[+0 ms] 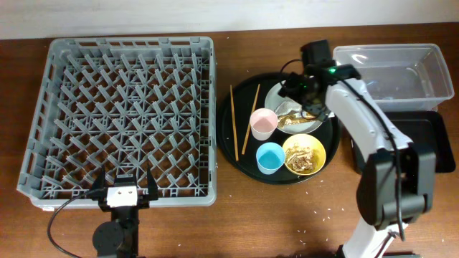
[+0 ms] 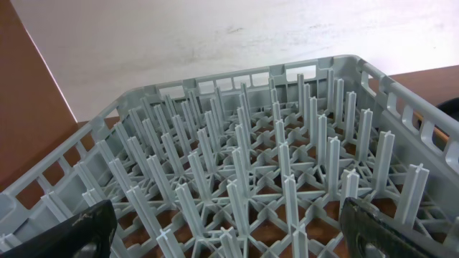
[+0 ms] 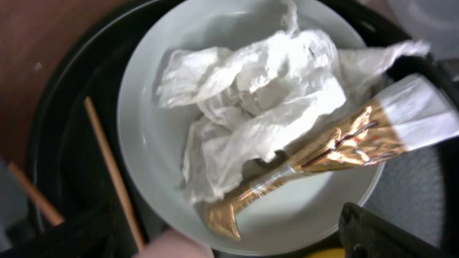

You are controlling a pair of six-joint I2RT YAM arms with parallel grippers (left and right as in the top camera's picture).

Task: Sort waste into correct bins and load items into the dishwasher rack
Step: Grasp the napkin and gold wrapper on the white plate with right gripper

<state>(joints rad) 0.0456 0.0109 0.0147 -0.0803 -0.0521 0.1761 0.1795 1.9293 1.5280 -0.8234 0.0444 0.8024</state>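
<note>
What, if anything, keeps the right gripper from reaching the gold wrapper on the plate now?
Probably nothing, so yes. The right gripper hangs open right above the plate, and the gold wrapper lies uncovered, partly on the crumpled napkin. Nothing sits over it, though the gripper may catch some napkin too.

Matt grey plastic rack [image 1: 122, 115]; smooth pale plate [image 3: 143, 129] bearing a crumpled white paper napkin [image 3: 251, 107] and glossy gold foil wrapper [image 3: 344, 143]; bare wooden chopsticks [image 1: 251, 120]; clear plastic tub [image 1: 394, 72].

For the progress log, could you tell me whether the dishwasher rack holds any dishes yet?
No, the overhead view shows the rack bare, with nothing standing in it.
</note>
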